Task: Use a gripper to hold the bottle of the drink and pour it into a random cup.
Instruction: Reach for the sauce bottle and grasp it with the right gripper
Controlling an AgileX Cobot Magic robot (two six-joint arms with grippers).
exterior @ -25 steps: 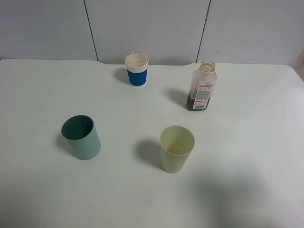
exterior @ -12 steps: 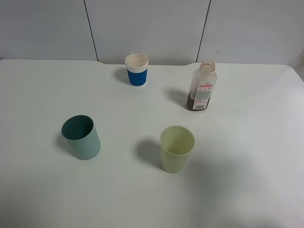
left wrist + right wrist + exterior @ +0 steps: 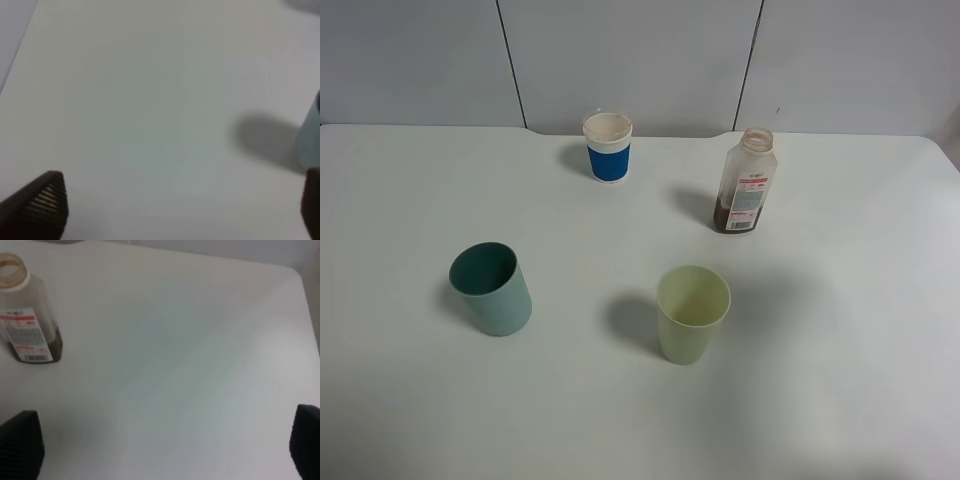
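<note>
The bottle [image 3: 745, 182] stands upright and uncapped at the back right of the white table [image 3: 840, 330], with the dark brown drink [image 3: 733, 216] low inside it. The teal-green cup [image 3: 492, 288] stands at the front left. Neither gripper shows in the exterior high view. In the right wrist view my right gripper [image 3: 162, 445] is open and empty over bare table, with the bottle [image 3: 27, 315] and its drink [image 3: 40, 347] well apart from it. In the left wrist view my left gripper [image 3: 180, 210] is open and empty, and the cup's edge [image 3: 312, 135] shows beside one fingertip.
A pale yellow-green tumbler [image 3: 692, 312] stands front of centre. A blue-banded white paper cup [image 3: 608, 147] stands at the back centre. A grey panelled wall [image 3: 640, 60] rises behind the table. The table's far right edge [image 3: 305, 285] shows in the right wrist view.
The bottle and the cups have not moved. A faint shadow on the front right of the table has shifted.
</note>
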